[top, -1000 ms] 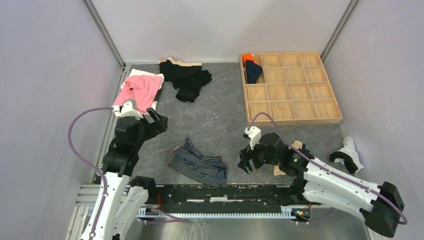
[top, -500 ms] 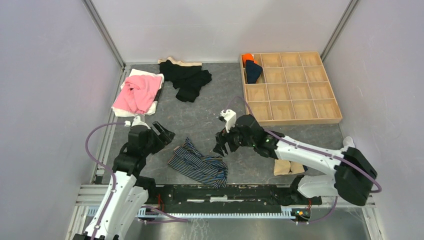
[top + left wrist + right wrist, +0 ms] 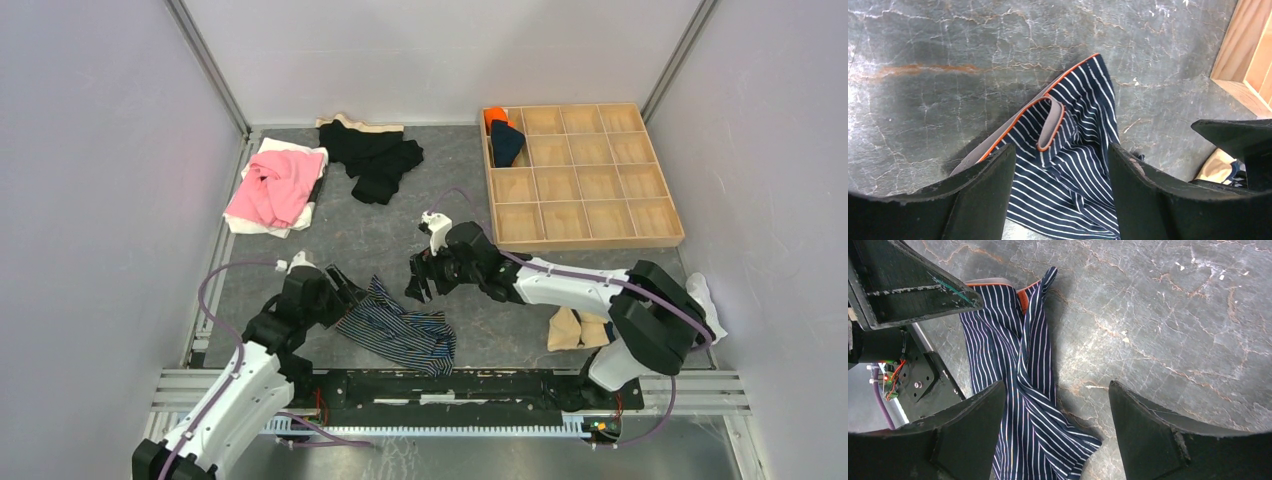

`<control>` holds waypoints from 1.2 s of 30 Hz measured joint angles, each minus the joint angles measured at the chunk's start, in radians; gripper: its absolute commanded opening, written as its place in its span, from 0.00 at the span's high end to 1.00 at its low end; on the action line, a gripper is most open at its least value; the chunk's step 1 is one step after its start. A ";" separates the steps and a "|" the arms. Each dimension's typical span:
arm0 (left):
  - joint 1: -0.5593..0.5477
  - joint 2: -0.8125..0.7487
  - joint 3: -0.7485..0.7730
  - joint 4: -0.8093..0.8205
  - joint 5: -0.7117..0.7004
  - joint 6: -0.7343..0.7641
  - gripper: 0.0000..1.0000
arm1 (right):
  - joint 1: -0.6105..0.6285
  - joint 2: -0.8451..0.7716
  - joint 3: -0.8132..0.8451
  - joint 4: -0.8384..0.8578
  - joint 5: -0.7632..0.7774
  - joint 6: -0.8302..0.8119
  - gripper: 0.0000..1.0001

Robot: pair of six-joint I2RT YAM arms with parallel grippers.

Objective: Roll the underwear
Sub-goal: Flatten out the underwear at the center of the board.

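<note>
Seen from above, the left arm [image 3: 245, 370] reaches forward from its base and bends right, bringing the left gripper [image 3: 340, 288] to the left edge of the navy striped briefs [image 3: 400, 332], which lie crumpled on the grey table [image 3: 440, 215] near the front rail. The right arm [image 3: 570, 285] folds at the elbow on the right and stretches its forearm leftward, placing the right gripper [image 3: 420, 285], tipped downward, just past the briefs' upper right corner. A wooden divided tray [image 3: 580, 175] sits at the far right and a pink garment [image 3: 272, 185] at the far left.

From the left wrist, the claw is released, fingers [image 3: 983, 195] spread wide above the orange-trimmed waistband.

From the right wrist, the jaws also stand apart, fingers [image 3: 1158, 425] straddling the striped cloth and bare stone
</note>
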 measured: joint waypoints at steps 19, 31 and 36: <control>-0.020 0.060 -0.077 0.164 -0.024 -0.024 0.87 | 0.000 0.290 0.228 0.060 -0.072 0.083 0.22; -0.021 0.058 -0.099 0.190 -0.024 -0.026 0.98 | 0.000 0.516 0.437 0.019 -0.140 0.091 0.35; -0.021 0.058 -0.101 0.196 -0.024 -0.026 0.98 | 0.000 0.563 0.464 -0.007 -0.156 0.084 0.59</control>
